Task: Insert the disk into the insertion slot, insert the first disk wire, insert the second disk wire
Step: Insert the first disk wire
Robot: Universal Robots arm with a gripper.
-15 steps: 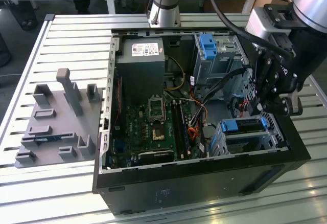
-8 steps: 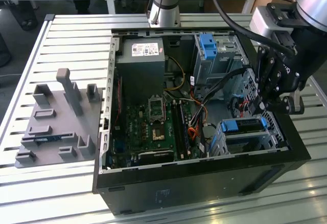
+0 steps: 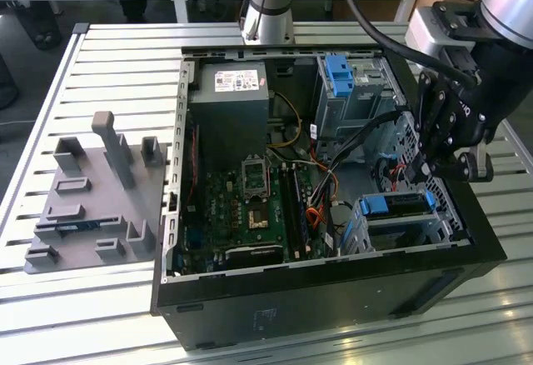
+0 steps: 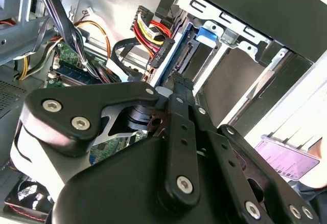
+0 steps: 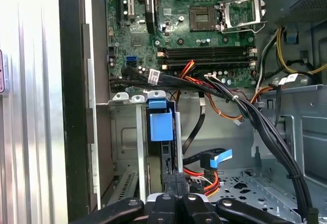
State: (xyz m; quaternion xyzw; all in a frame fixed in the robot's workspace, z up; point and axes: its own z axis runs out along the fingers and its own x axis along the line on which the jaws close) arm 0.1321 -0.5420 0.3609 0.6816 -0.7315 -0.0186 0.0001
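Exterior view, disk: the disk [image 3: 398, 205] sits in the insertion slot [image 3: 416, 233], at the exterior view's right of the open computer case [image 3: 333, 298]; its blue caddy shows above the cage wall.
Exterior view, tool: the gripper [image 3: 435, 173] hangs directly over the disk's far end.
Second wrist view, contact: gripper tip [image 4: 179, 81] meets the blue caddy edge [image 4: 178, 55].
Second wrist view, wires: the black connector with red and yellow leads [image 4: 153, 47] lies just beside the disk; I cannot tell if it is mated.
First wrist view, tool: fingers [image 5: 171, 185] are drawn together with no gap, their tips on the disk's edge.
First wrist view, cable: the blue-tagged cable [image 5: 217, 157] lies loose beside the slot.
Progress (judged): the disk is largely seated; both wires are left to do.
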